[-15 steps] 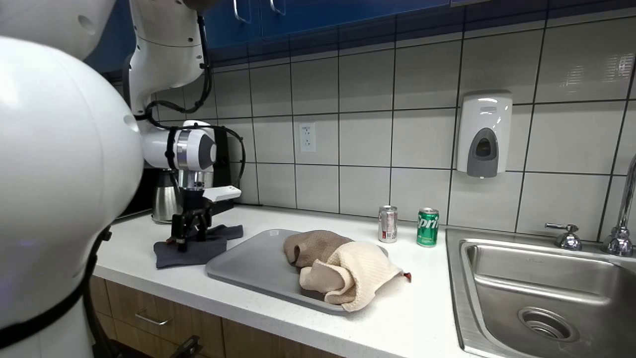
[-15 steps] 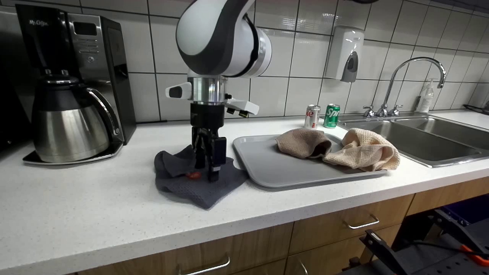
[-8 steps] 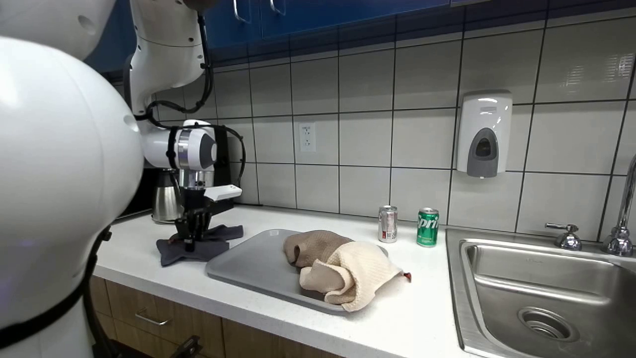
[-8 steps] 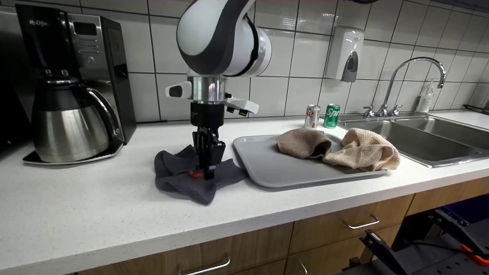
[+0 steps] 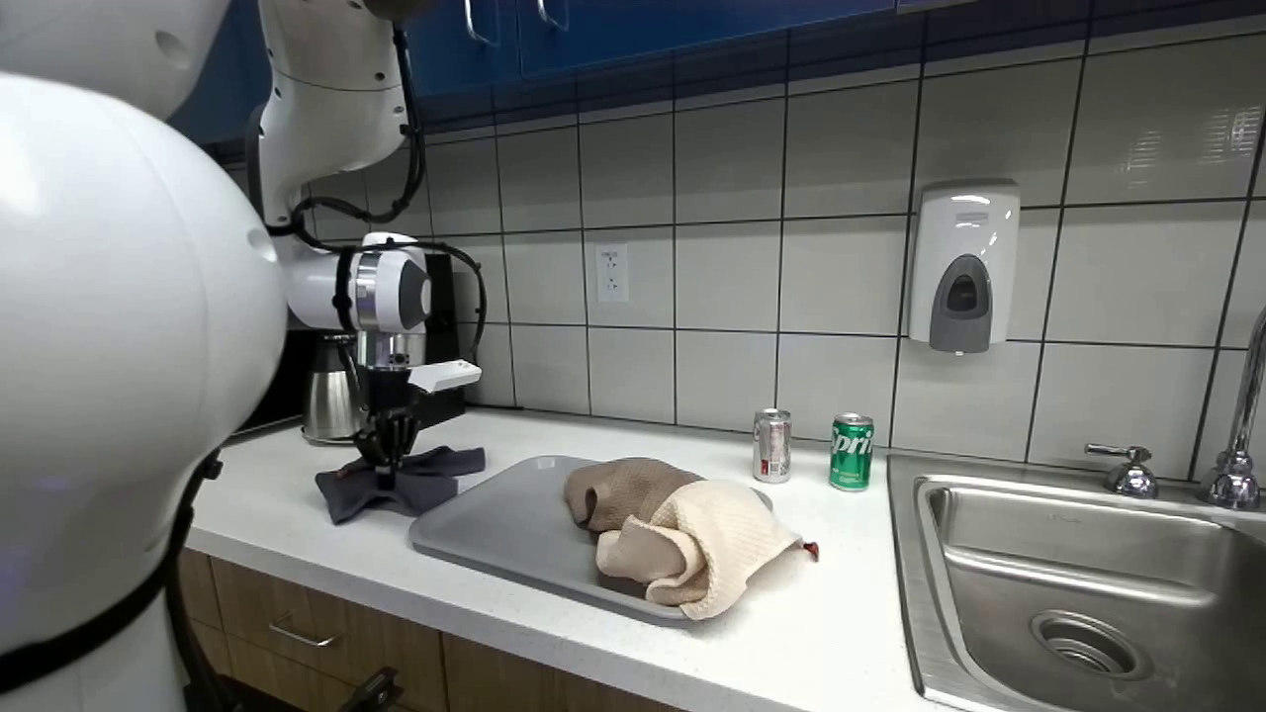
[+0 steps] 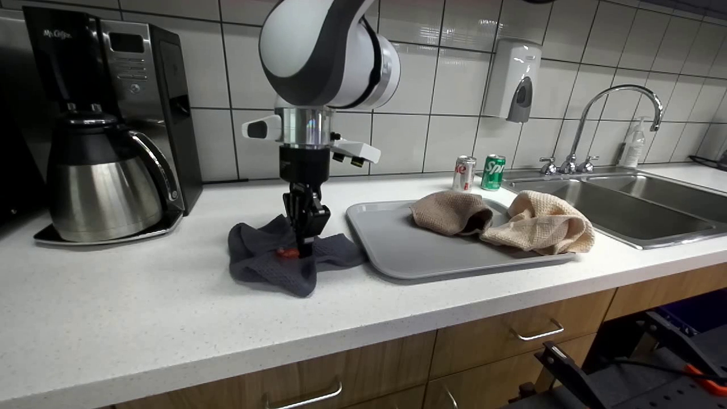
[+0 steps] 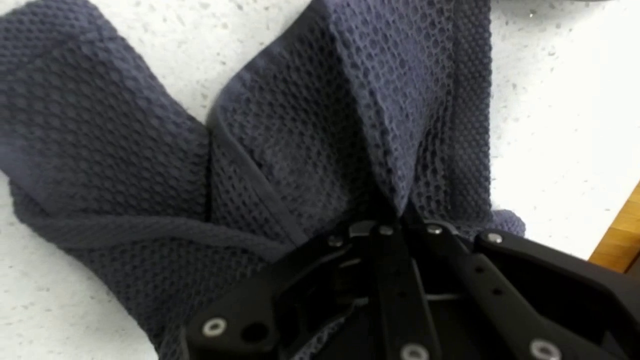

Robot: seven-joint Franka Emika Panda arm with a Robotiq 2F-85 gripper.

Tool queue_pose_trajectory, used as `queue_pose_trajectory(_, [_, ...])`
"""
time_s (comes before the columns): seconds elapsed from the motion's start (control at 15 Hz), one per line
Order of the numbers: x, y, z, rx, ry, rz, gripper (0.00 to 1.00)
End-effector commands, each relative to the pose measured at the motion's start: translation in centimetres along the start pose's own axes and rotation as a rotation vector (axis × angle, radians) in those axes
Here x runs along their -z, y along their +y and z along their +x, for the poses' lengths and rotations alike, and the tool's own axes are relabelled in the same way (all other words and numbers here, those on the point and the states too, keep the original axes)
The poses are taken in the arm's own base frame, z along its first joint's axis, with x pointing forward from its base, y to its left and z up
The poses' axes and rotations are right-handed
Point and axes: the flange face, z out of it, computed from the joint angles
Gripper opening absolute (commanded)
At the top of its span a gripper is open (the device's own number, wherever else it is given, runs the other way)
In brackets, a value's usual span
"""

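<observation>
A dark grey-blue waffle-weave cloth (image 7: 295, 150) lies crumpled on the white counter, left of the tray in both exterior views. My gripper (image 6: 305, 251) points straight down into its middle. In the wrist view a fold of the cloth runs to a point between the fingertips, and the jaws stand together, pinching it. The tips themselves are hidden in the fabric. A small red patch (image 6: 288, 253) shows on the cloth beside the fingers. On the grey tray (image 5: 495, 529) lie a brown cloth (image 6: 448, 213) and a cream cloth (image 6: 545, 224), the latter hanging over the rim.
A coffee maker with a steel carafe (image 6: 105, 182) stands left of the cloth. Behind the tray are a silver can (image 5: 771, 447) and a green can (image 5: 851, 453) near the tiled wall. The steel sink (image 5: 1068, 554) lies right of the tray. The counter's front edge is close by.
The jaws have gone from open to shut, gathering a fold of the dark cloth. Its front corner has drawn inward. The gripper has shifted slightly sideways.
</observation>
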Motion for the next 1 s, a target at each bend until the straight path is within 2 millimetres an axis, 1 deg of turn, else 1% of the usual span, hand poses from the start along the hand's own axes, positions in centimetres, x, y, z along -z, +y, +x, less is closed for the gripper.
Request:
queue_pose_trajectory(0.0, [1.4,0.1,1.0,0.054,-0.041,0.014,0.01])
queue_pose_trajectory(0.47, [3.2,-0.9,2.7,0.107,-0.102,0.007,0.01])
queue_pose_trajectory(0.93, [5.7,-1.9,2.2,0.085,-0.123,-0.032,0.01])
